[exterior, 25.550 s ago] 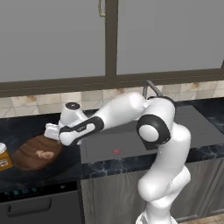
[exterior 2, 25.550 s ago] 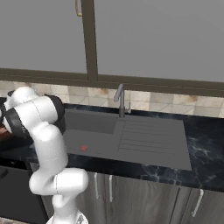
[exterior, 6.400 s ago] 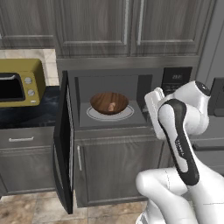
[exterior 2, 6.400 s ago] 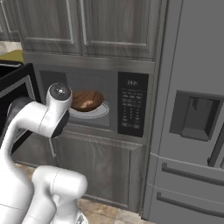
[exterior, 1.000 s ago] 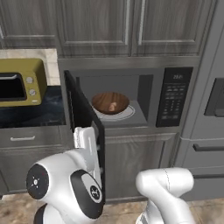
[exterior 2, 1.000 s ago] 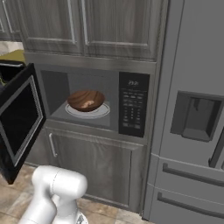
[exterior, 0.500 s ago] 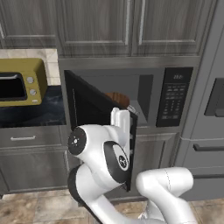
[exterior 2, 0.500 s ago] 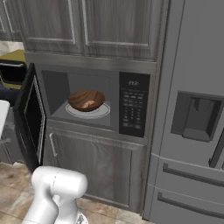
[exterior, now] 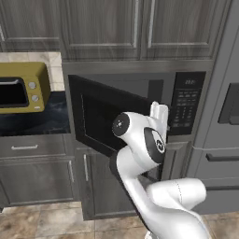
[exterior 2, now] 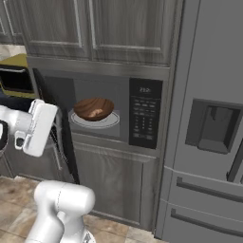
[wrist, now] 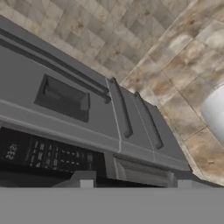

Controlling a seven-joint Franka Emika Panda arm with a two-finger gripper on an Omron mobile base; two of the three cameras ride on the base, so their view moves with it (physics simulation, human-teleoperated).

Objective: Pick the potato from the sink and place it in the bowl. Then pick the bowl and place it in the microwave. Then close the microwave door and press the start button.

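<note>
The arm pushes the microwave door (exterior: 112,116) half shut, the bowl (exterior 2: 94,108) sitting inside on the turntable; its claw's spread can't be told. Best push steadily near the door's free edge until it latches.

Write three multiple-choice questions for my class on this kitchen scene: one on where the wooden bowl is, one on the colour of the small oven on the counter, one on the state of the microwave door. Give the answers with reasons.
1. Where is the bowl?
A. In the sink
B. On the turntable plate inside the microwave
C. On the floor

2. What colour is the toaster oven?
A. Yellow
B. Red
C. White

3. How does the microwave door stand?
A. Latched shut
B. Removed
C. Partly open

Answers:
1 B, the right base view shows the bowl on the white plate in the cavity.
2 A, its casing is yellow in the left base view.
3 C, the door angles out from the cavity, with the bowl visible past it.
</note>
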